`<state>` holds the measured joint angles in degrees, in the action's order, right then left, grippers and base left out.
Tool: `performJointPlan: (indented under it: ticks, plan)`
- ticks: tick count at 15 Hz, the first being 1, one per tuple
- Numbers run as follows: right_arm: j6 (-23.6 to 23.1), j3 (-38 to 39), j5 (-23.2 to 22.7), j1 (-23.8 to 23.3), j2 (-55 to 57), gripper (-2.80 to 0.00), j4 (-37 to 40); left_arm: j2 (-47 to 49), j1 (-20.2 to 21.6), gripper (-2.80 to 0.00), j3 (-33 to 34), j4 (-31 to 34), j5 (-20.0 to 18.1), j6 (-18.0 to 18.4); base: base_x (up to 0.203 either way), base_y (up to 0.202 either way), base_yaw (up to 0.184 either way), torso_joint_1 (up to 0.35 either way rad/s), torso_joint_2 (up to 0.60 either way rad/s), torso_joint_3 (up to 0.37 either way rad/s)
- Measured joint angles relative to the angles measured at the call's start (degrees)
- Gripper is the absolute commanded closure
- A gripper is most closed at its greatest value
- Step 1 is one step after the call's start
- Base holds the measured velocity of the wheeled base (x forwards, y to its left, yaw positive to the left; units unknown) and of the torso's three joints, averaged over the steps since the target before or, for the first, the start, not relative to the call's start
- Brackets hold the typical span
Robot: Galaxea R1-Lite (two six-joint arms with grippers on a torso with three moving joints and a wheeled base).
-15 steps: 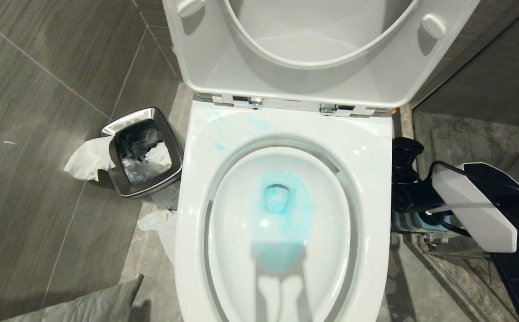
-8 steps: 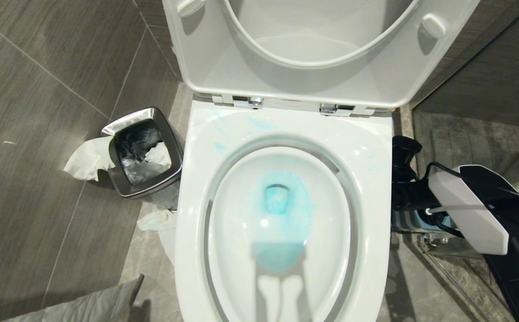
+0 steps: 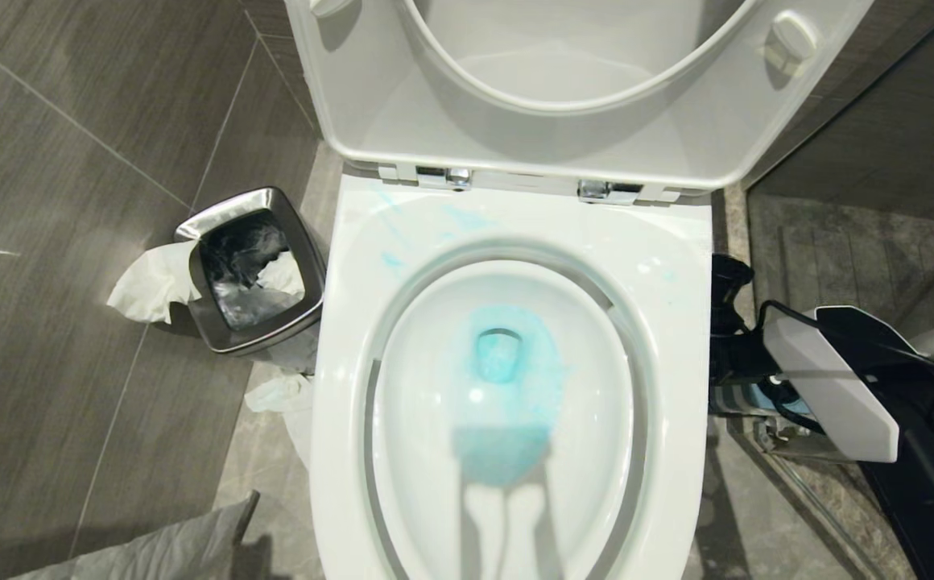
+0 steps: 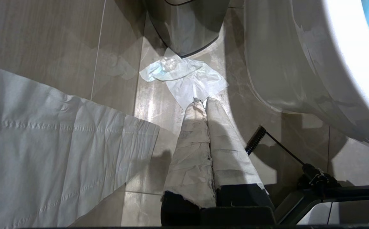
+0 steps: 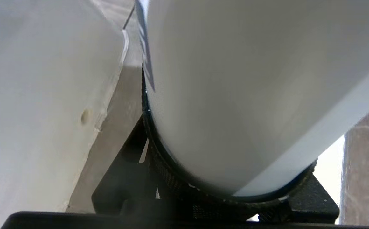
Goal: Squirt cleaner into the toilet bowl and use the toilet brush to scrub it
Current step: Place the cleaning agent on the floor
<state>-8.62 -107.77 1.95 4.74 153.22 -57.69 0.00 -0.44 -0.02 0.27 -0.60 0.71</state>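
right gripper (image 3: 745, 358), 3 o'clock of toilet bowl (image 3: 676, 322), holds still clamping white bottle (image 5: 235, 95) | cleaner (image 3: 507, 379) is in, scrub next | left gripper (image 4: 203, 105) closed

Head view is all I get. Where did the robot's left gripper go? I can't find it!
Observer: The left gripper hangs low beside the toilet bowl, pointing down at the floor tiles, shut.
Operator: What's down there by it?
Observer: A crumpled tissue lies right past its tips, in front of the steel bin.
Operator: And what's the right gripper got?
Observer: The right gripper is closed around a fat white bottle.
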Motion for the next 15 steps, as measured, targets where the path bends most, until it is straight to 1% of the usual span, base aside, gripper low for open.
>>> performJointPlan:
  ticks: [7,14,15]
  plan:
    - [-0.1,-1.5,0.0,0.1,0.3,0.0,-0.2,0.0,0.0,0.0,0.0,0.0,0.0,0.0,0.0,0.0,0.0,0.0,0.0,0.0]
    - [-0.4,-1.2,0.1,0.2,0.5,0.0,-0.1,0.0,0.0,0.0,0.0,0.1,0.0,0.1,0.0,0.0,0.0,0.0,0.0,0.0]
    - [-0.5,-1.2,0.1,0.2,0.5,-2.8,-0.2,0.0,0.0,0.0,0.0,0.1,0.0,0.1,0.0,0.0,0.0,0.0,0.0,0.0]
